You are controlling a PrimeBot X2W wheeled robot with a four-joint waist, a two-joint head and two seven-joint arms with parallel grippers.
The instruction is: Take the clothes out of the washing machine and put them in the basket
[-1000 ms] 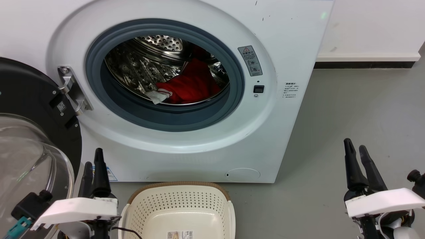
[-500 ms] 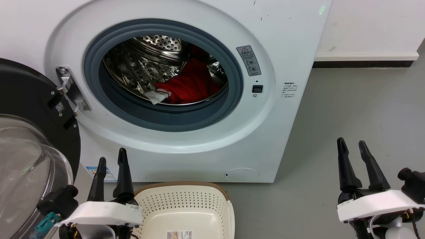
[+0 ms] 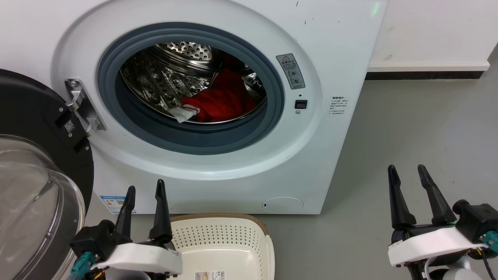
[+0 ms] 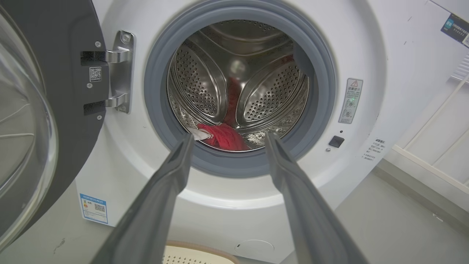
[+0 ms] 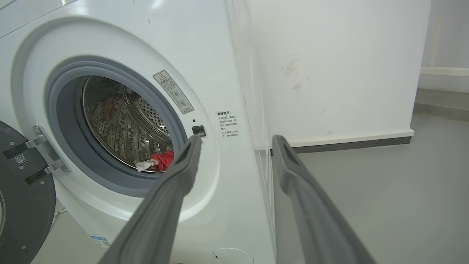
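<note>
The white washing machine (image 3: pixel 334 58) stands with its door swung open, and red clothes (image 3: pixel 225 102) with a white label lie at the bottom of its steel drum (image 3: pixel 163 81). The clothes (image 4: pixel 225 135) sit just behind the grey door ring (image 4: pixel 240 168) in the left wrist view, and a red edge of them (image 5: pixel 163 160) shows in the right wrist view. The cream basket (image 3: pixel 221 237) stands on the floor below the door opening. My left gripper (image 3: pixel 144 189) is open at the basket's left rim. My right gripper (image 3: pixel 406 169) is open over the floor, right of the machine. Both hold nothing.
The open glass door (image 3: pixel 35 186) with its black rim (image 3: pixel 23 112) bulges out at the far left, hung on a metal hinge (image 3: pixel 83 105). Grey floor (image 3: pixel 420 128) stretches right of the machine to a white wall with a dark skirting (image 3: pixel 424 75).
My left gripper has moved right, next to the basket's left rim. My right gripper has shifted slightly left.
</note>
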